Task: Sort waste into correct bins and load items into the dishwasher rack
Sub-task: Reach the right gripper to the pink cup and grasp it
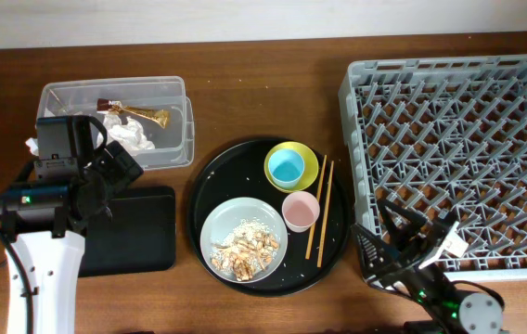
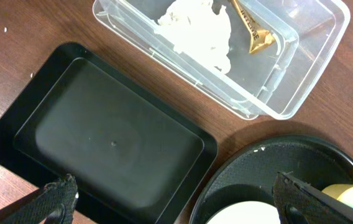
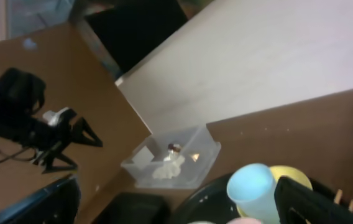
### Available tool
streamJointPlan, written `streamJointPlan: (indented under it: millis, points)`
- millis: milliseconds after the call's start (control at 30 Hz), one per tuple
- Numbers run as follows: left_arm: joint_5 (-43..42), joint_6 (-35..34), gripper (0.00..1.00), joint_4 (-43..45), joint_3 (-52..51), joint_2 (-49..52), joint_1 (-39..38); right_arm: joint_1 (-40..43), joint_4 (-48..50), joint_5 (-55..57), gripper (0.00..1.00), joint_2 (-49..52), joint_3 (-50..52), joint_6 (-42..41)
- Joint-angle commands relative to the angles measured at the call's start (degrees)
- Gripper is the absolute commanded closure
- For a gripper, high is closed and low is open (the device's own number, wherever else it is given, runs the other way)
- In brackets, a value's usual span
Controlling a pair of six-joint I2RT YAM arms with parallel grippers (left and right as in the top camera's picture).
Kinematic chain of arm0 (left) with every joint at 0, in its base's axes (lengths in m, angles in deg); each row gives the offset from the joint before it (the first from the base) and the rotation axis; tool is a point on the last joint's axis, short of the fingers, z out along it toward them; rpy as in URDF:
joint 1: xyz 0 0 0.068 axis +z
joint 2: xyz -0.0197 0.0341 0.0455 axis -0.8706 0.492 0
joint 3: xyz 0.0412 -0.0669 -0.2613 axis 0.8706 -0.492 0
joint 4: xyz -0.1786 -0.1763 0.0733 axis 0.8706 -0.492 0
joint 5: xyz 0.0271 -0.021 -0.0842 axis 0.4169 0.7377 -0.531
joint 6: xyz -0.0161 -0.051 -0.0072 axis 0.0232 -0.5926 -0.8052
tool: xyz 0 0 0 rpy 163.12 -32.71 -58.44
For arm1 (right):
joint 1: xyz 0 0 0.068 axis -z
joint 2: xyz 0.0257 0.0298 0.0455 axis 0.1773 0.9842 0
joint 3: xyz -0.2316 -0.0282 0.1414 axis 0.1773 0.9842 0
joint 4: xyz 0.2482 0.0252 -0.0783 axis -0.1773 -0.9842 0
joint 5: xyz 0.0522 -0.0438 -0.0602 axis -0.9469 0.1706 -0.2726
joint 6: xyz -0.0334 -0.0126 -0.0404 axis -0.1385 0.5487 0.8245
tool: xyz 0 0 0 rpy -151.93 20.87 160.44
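My left pincer (image 2: 171, 190) hangs spread wide and empty over the shallow black tray (image 2: 114, 143). The wrist tips down beside the clear tub (image 2: 270, 102), which holds the napkin (image 2: 198, 28) and wrapper (image 2: 251, 31). My right pincer (image 3: 176, 208) is likewise apart and bare. It sits high at the rack's (image 1: 458, 158) near corner and points across the worktop (image 1: 245, 83). Its view is blurred. The blue cup (image 3: 251, 190) sits in the bowl (image 3: 288, 177), and both are cut off below. The scraps (image 1: 245, 249) lie on the plate (image 1: 217, 223).

No text or label can be read anywhere — the wrapper (image 2: 253, 30) shows none
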Motion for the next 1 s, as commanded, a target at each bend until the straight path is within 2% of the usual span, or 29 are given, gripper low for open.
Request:
streamJointPlan:
  millis: [0, 133, 233, 333, 400, 500, 567, 700, 967]
  points:
    - [0.74, -0.52, 0.01, -0.11, -0.22, -0.63, 0.24, -0.37, -8.33, -1.18, 0.02, 3.93, -8.35, 8.09]
    - [0.74, -0.52, 0.01, -0.11, -0.22, -0.63, 0.24, -0.44, -21.68, -2.08, 0.02, 16.35, -21.11, 13.4]
    - [0.74, -0.52, 0.01, -0.11, -0.22, -0.63, 0.24, -4.33, -29.77, -2.29, 0.02, 27.58, -29.88, 19.87]
    - [0.74, -0.52, 0.01, -0.11, -0.22, -0.63, 0.24, -14.23, -31.69, 3.58, 0.02, 37.07, -34.58, 22.71]
    - [0.74, -0.52, 0.01, -0.11, -0.22, -0.63, 0.24, -25.42, -31.58, 15.3, 0.02, 44.78, -36.74, 23.39]
    - [0.74, -0.52, 0.01, -0.11, -0.22, -0.63, 0.24, -34.75, -33.2, 24.09, 0.02, 51.82, -42.16, 21.94]
    - [0.72, -0.52, 0.01, -0.11, -0.22, -0.63, 0.24, -39.52, -37.92, 28.39, 0.02, 56.5, -47.6, 21.81]
    - [0.74, -0.52, 0.01, -0.11, -0.22, -0.63, 0.24, -41.99, -52.5, 28.94, 0.02, 67.28, -58.42, 21.94]
    - [0.74, -0.52, 0.01, -0.11, -0.22, -0.63, 0.24, -41.99, -48.43, 31.28, 0.02, 76.65, -58.4, 22.56]
